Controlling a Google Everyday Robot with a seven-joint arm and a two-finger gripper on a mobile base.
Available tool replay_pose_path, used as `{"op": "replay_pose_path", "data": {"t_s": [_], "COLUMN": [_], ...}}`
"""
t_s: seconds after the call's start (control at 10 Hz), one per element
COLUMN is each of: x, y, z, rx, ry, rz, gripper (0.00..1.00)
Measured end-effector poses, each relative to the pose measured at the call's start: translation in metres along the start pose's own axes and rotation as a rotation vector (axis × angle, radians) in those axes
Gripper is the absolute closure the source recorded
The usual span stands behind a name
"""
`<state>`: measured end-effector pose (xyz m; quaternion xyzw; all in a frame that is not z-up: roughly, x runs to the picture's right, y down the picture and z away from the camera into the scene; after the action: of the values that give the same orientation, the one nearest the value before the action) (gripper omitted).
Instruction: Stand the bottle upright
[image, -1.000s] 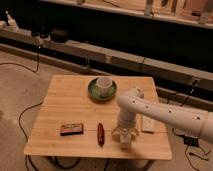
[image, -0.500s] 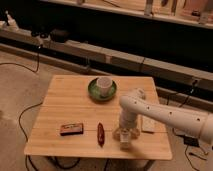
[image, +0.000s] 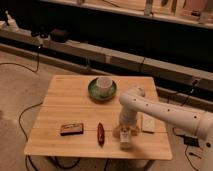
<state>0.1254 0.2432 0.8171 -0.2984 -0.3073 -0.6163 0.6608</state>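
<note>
Change: almost none over the last second; same place as before for the arm (image: 160, 112) and gripper (image: 124, 131), with at most a slight dip toward the table (image: 65, 95).
Gripper position: low over the front edge of the table, right of centre, directly on top of the bottle (image: 126, 141).
Gripper state: apart.
Bottle position: under the gripper, close to the front edge, between the red item (image: 100, 134) and the pad (image: 148, 123); lying or upright not discernible.
Meaning for task: judged a slow phase at the bottle, either grasp or set-down; upright pose not confirmed, so task rated unfinished.
Count, bottle: one.
Count, gripper: one.
Count, red item: one.
Count, pad: one.
Count, dark box (image: 71, 129): one.
Count, green dish (image: 93, 91): one.
Count, cup (image: 104, 85): one, inside the dish.
</note>
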Motion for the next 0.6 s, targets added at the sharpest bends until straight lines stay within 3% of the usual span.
{"op": "replay_pose_path", "data": {"t_s": [0.3, 0.6], "x": [0.004, -0.003], "y": [-0.003, -0.015], "z": [-0.004, -0.013], "rx": [-0.02, 0.037], "ry": [0.013, -0.034], "rz": [-0.003, 0.017], "gripper": [0.2, 0.2]}}
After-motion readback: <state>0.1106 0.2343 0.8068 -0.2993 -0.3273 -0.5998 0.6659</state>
